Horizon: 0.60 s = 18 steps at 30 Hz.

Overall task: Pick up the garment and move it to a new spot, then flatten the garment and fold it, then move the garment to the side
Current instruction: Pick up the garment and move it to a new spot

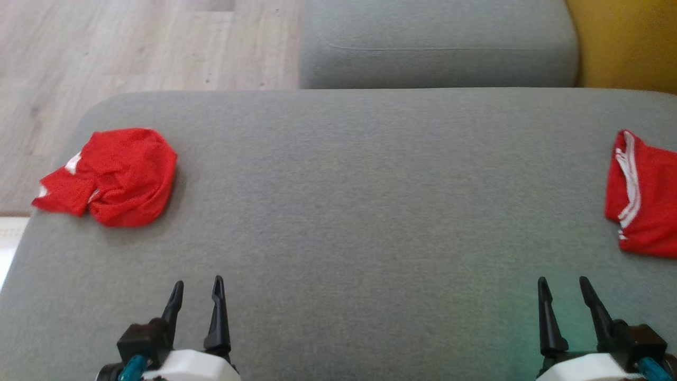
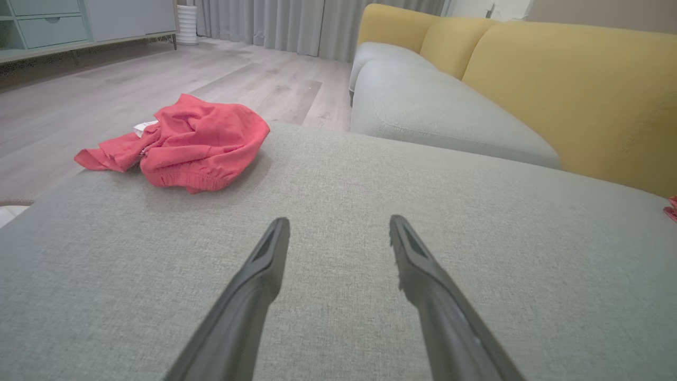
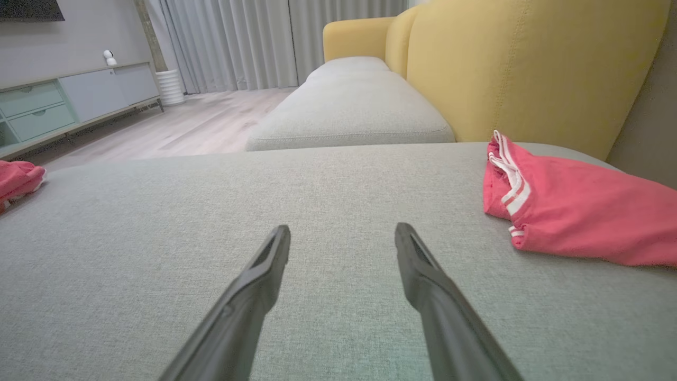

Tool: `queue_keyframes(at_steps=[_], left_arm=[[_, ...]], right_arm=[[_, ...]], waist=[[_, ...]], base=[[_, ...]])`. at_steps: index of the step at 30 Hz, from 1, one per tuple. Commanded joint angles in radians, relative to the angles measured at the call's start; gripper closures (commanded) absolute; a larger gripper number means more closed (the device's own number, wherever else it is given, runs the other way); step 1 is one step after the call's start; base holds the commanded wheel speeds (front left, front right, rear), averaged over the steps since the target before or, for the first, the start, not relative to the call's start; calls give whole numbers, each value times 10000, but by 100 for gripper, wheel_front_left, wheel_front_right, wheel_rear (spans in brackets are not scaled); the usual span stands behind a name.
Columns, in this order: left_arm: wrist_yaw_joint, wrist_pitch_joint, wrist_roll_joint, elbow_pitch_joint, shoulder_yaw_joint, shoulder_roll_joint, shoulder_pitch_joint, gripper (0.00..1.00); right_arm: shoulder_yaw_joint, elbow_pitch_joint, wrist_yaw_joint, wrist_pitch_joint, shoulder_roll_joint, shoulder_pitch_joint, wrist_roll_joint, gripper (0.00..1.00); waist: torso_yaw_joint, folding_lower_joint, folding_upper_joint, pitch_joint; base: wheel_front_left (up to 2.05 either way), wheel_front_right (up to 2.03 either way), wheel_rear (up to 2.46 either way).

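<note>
Grey cushion (image 1: 338, 211), woven fabric, carries everything. Crumpled red garment (image 1: 113, 177) sits near its far-left corner, one flap reaching the left edge. 2nd red garment (image 1: 642, 196), w/ white stripes, lies flatter at the right edge. Left gripper (image 1: 198, 281) & right gripper (image 1: 562, 279) hover over the near edge, fingers apart, nothing btwn them. Beyond the far edge: pale wood floor (image 1: 132, 42), another grey seat (image 1: 439, 42), yellow backrest (image 1: 629, 42), grey curtains (image 2: 275, 24), pale cabinet (image 3: 69, 100).

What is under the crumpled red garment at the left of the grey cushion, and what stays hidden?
The crumpled red garment lies directly on the grey cushion, near its left edge. A bit of white shows among its folds. The cushion patch beneath the heap, and anything tucked inside it, is covered.
</note>
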Motion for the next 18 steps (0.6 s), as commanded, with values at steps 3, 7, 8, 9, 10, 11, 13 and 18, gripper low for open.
queue_keyframes(at_steps=[3,7,8,9,10,11,13,18], left_arm=[[-31,-94,68,-254,211,-24,-546,0],[-40,-94,63,-217,219,-24,-623,0],[-35,-94,50,-209,190,-24,-620,0],[-18,-94,43,-217,186,-24,-588,0],[6,-94,36,-232,195,-24,-540,0],[30,-94,35,-242,221,-24,-484,0],[66,-94,28,-256,295,-24,-364,0],[126,-94,-49,-397,522,-24,-82,0]], right_arm=[[249,-241,67,-160,-80,-427,78,0],[373,-199,67,-177,-80,-380,94,0],[412,-172,67,-186,-80,-357,114,0],[454,-159,67,-190,-80,-355,121,0],[514,-145,67,-193,-80,-361,127,0],[579,-132,67,-196,-80,-374,142,0],[712,-101,67,-200,-80,-401,170,0],[924,-69,67,-208,-80,-555,223,0]], waist=[[572,0,0,40],[1199,0,0,16],[1740,0,0,-14],[2007,0,0,-31],[2266,0,0,-46],[2512,0,0,-62],[3009,0,0,-98],[3836,0,0,-11]], base=[[0,0,0],[0,0,0],[0,0,0],[0,0,0],[0,0,0],[0,0,0],[0,0,0],[0,0,0]])
